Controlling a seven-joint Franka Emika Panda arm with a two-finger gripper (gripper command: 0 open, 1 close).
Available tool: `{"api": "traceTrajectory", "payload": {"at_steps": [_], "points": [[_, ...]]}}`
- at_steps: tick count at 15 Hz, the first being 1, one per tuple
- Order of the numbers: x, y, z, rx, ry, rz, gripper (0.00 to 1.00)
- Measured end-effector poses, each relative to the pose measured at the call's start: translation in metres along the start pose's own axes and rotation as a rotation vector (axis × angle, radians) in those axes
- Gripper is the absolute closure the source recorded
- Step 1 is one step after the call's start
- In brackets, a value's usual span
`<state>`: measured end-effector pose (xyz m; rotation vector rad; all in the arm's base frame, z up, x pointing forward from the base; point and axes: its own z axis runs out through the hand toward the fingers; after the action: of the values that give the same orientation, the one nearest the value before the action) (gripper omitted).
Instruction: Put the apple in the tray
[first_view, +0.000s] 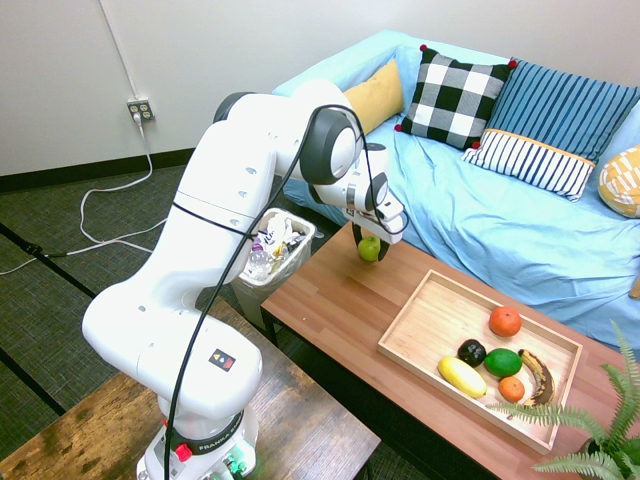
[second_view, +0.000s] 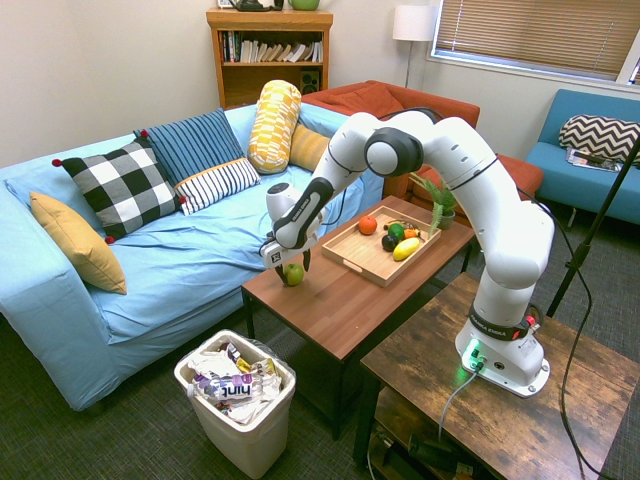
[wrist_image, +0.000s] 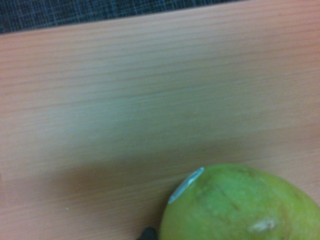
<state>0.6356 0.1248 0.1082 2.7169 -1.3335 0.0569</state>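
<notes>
Fingers spread wide, pointing straight down, astride the apple at the tabletop end near the sofa; apple resting on wood, well apart from the fruit-filled tray

I'm looking at a living room: white walls, dark carpet. Light-blue sofa with checked, striped and mustard cushions. Low wooden coffee table just in front of it, white trash bin full of wrappers on the floor at the table's end. Wooden bookshelf on the far wall, floor lamp beside it, window with blinds. Rust armchair, second blue sofa on the far side. Wall outlet with white cable.
</notes>
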Motion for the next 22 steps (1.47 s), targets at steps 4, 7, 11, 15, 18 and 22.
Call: {"api": "traceTrajectory", "payload": {"at_steps": [4, 7, 11, 15, 18, 22], "points": [[0.000, -0.002, -0.001, -0.004, -0.015, -0.001, 1.00], [0.011, 0.000, -0.011, 0.016, -0.013, 0.008, 1.00], [0.066, 0.022, -0.060, 0.080, 0.020, 0.051, 1.00], [0.128, 0.088, -0.090, 0.096, 0.060, 0.125, 1.00], [0.170, 0.145, -0.096, 0.092, 0.078, 0.177, 1.00], [0.197, 0.194, -0.080, 0.072, 0.044, 0.208, 1.00]]}}
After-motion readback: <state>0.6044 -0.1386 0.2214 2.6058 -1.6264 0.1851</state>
